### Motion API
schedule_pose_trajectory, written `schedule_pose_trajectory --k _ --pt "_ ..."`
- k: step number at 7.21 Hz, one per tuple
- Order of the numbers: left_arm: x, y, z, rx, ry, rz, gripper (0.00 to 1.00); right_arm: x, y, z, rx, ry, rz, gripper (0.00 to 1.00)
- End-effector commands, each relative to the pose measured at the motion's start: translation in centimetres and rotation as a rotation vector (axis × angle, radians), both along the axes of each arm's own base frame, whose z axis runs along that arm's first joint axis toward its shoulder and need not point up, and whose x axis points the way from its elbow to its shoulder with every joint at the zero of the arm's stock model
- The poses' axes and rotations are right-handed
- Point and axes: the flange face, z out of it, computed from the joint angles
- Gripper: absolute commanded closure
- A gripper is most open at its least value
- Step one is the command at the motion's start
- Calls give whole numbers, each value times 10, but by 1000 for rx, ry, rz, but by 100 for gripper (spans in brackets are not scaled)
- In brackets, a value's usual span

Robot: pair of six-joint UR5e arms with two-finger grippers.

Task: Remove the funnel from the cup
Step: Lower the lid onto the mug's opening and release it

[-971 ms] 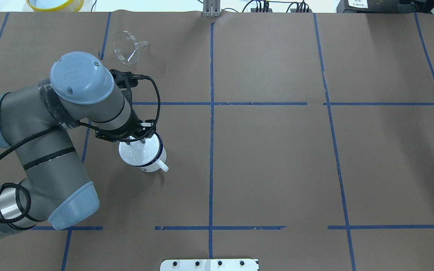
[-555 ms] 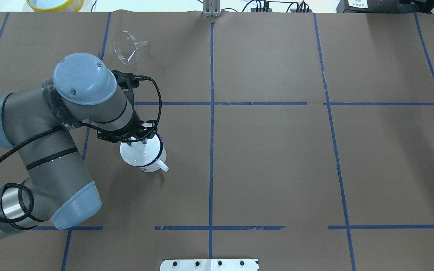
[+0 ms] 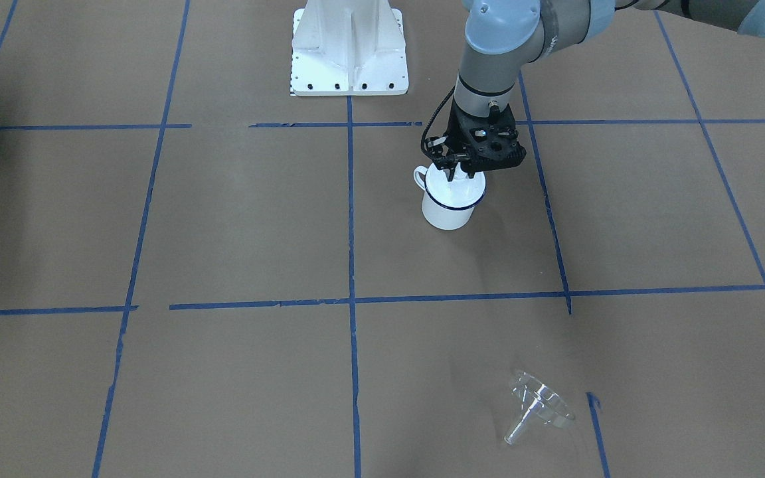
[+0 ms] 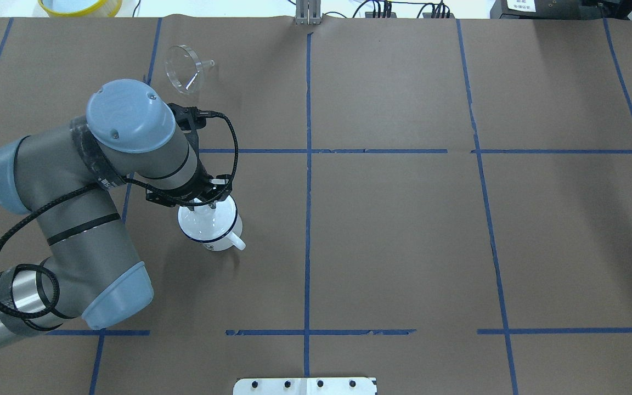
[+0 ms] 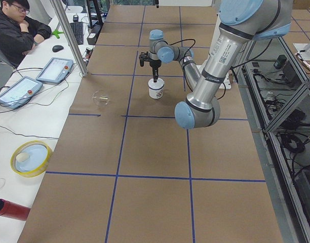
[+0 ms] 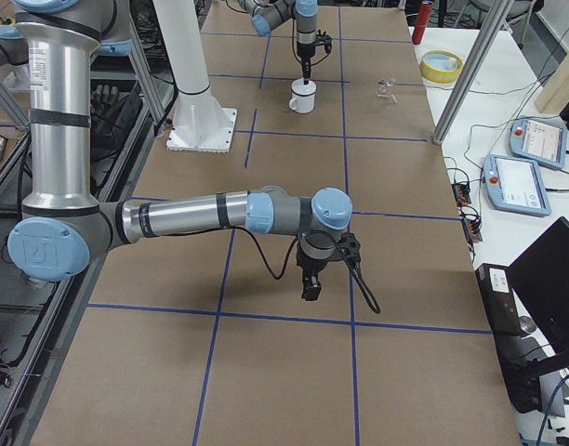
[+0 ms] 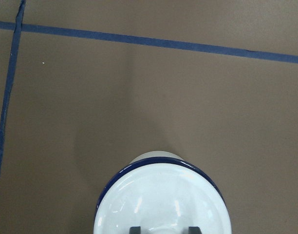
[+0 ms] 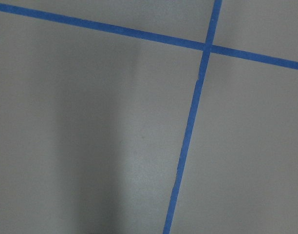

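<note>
Table [image 4: 404, 247]: brown paper covers it, and blue tape [image 4: 308, 219] marks it into large squares.
Dish [image 4: 80, 6]: round with a yellow rim, past the paper's far left corner.
Left arm [image 4: 124, 159]: comes in from the left edge and bends over the left squares, with its wrist pointing straight down above the cup.
Funnel [image 4: 184, 68]: clear and lying on its side on the paper, wide mouth to the left and spout to the right. It is out of the cup and well apart from it, in the next square farther from the robot, and nothing touches it.
Left claw [image 4: 204, 206]: hangs upright with its tips down at the cup's mouth. In the wrist view the two fingertips [image 7: 135, 229] stand apart with a gap between them. I cannot tell whether they dip below the rim.
Cup [image 4: 214, 227]: white with a dark blue rim, standing upright on the paper inside one square. Its handle [image 4: 237, 243] points toward the robot and the table's middle.
Base plate [image 4: 305, 385]: white and bolted, at the middle of the near edge.
Right arm [image 6: 191, 216]: stretched low over the paper, far from the cup.
Right claw [image 6: 310, 283]: points down near a tape line. It shows only in the side view, so I cannot tell whether its fingers are apart or together.
</note>
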Motion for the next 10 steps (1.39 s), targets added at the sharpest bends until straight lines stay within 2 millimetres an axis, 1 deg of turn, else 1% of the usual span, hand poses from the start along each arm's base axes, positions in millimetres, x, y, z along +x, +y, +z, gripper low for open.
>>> schedule_pose_trajectory --k 1,2,3,5,6,7,8,9,10 --pt "0 0 0 2 1 1 88 0 0 0 0 0 0 0" --pt "-1 1 -1 4 4 3 54 0 0 0 -1 0 1 0" --pt "-2 2 -1 7 6 2 1 0 0 0 0 0 0 0" --pt "-14 4 -6 26 20 3 0 0 0 0 0 0 0 0" --pt "-33 10 -11 73 40 22 0 0 0 0 0 0 0 0" --pt "-69 7 4 169 26 80 0 0 0 0 0 0 0 0" --pt "-118 -18 33 199 26 127 0 0 0 0 0 0 0 0" --pt "-191 -42 82 272 47 211 0 0 0 0 0 0 0 0" --pt "-263 -48 143 310 20 234 0 0 0 0 0 0 0 0"
